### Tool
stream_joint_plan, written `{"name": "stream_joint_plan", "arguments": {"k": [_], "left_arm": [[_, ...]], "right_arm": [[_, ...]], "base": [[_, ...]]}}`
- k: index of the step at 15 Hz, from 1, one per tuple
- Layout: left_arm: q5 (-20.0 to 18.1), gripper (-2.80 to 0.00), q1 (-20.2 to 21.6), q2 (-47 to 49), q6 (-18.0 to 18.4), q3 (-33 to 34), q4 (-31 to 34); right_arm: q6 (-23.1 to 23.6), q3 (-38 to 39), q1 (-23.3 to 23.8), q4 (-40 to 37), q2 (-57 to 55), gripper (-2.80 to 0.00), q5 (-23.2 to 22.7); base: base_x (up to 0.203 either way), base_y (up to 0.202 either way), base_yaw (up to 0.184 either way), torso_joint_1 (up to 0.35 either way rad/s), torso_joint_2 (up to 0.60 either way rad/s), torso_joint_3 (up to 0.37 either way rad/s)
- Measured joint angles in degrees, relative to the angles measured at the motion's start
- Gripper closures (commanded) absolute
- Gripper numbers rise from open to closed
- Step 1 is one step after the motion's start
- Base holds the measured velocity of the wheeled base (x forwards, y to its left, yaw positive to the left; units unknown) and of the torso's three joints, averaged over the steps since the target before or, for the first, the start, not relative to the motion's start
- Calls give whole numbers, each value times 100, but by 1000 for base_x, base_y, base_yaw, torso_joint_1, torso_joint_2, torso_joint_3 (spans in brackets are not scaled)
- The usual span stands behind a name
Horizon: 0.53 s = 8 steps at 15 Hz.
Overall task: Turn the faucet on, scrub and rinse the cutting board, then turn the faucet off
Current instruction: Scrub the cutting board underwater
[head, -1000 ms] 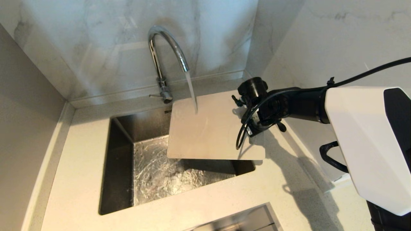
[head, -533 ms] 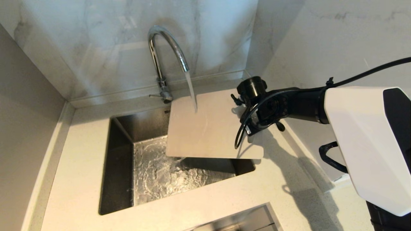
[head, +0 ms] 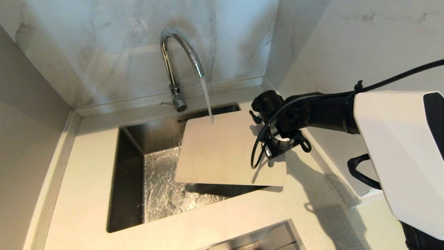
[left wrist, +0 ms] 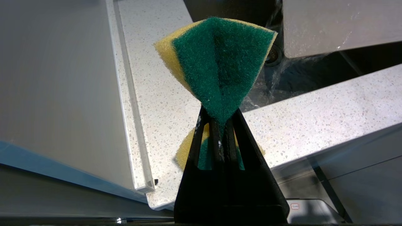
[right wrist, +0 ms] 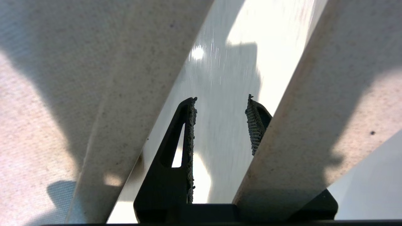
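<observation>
Beige plastic cutting board [head: 222, 149] gripped at its right edge by right gripper [head: 277, 144], jaws clamped across that edge; held tilted above sink [head: 130, 180] so water from faucet [head: 178, 52] strikes far edge, drains off. Left gripper [left wrist: 220, 125], parked outside head view, pinched on sponge [left wrist: 216, 59] for scrubbing.

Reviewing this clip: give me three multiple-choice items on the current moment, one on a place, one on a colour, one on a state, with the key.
1. Where is the cutting board?
A. Over the sink
B. Flat on the counter
C. Against the wall

2. What colours is the sponge?
A. Pink and white
B. Green and yellow
C. Blue

3. What is the faucet's state?
A. Off
B. Dripping
C. Running

Key:
A, cutting board is over the sink, in the right gripper.
B, sponge is pinched by the left gripper.
C, the stream from the faucet hits the board.
</observation>
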<state>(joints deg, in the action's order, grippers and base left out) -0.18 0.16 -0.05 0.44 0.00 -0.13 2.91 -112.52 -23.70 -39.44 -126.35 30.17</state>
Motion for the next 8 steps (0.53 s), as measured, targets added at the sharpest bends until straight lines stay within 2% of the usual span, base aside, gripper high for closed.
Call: {"name": "stream_joint_plan", "arguments": {"k": [3,8], "left_arm": [[1,0,0,0,0,0,4],[0,0,0,0,0,0,2]], "right_arm": [[-96,361,-14,-268,266,0,-180],[-140,1122,-57,-292,850,0,-246]], "base": [[0,0,0,0,0,0],[0,0,0,0,0,0]]}}
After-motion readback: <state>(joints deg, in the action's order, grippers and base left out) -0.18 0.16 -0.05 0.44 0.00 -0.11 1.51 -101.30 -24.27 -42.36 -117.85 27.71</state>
